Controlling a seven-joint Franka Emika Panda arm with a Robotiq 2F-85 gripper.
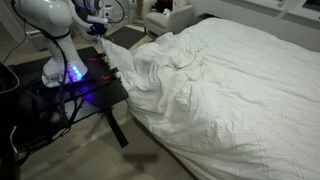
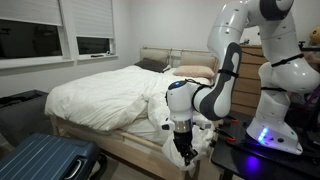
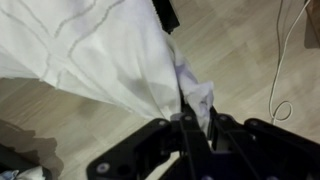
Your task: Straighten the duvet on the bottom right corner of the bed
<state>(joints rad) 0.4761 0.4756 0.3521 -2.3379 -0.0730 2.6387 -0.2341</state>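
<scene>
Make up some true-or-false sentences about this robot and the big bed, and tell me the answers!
1. The gripper is pinching the white duvet. True.
2. The suitcase on the floor is red. False: it is blue.
3. The duvet lies flat and smooth all over. False: it is bunched up and creased on the side near the robot.
4. A blue light glows at the robot's base. True.
</scene>
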